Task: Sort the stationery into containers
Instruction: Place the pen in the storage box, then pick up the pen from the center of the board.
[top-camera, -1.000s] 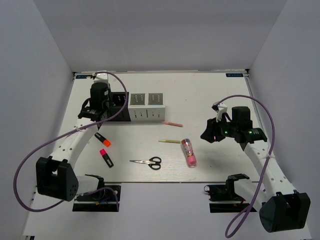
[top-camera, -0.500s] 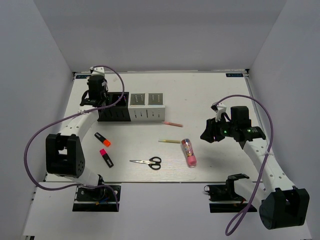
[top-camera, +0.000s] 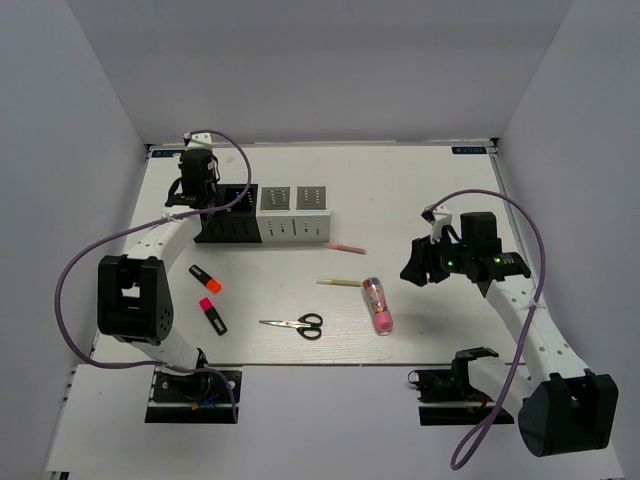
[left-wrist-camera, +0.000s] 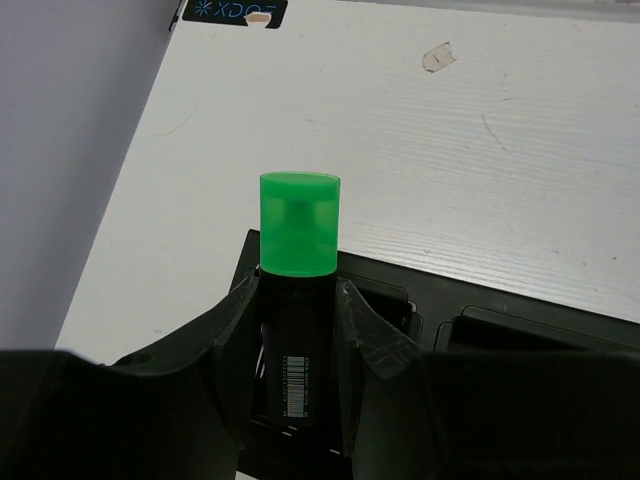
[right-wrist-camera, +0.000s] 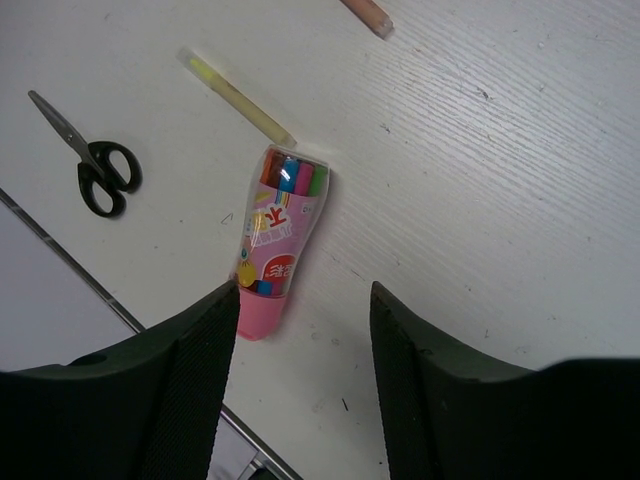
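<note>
My left gripper (top-camera: 196, 190) is shut on a black marker with a green cap (left-wrist-camera: 297, 222), held upright between the fingers (left-wrist-camera: 295, 300) over the leftmost black holder (left-wrist-camera: 520, 335). The containers (top-camera: 265, 215) stand in a row at the back left, two black and two white. My right gripper (top-camera: 415, 266) is open and empty above the table (right-wrist-camera: 305, 290), just right of the clear pink-ended tube (top-camera: 377, 305), which also shows in the right wrist view (right-wrist-camera: 277, 240).
On the table lie an orange-capped marker (top-camera: 205, 279), a red-capped marker (top-camera: 212, 316), black-handled scissors (top-camera: 295, 324), a yellow pencil (top-camera: 340, 282) and a pink pen (top-camera: 345, 247). The right wrist view shows the scissors (right-wrist-camera: 95, 165) and the pencil (right-wrist-camera: 235, 97). White walls close the sides.
My left arm has swung back and left, carrying the green-capped marker to the far end of the holder row. The right arm has barely moved.
</note>
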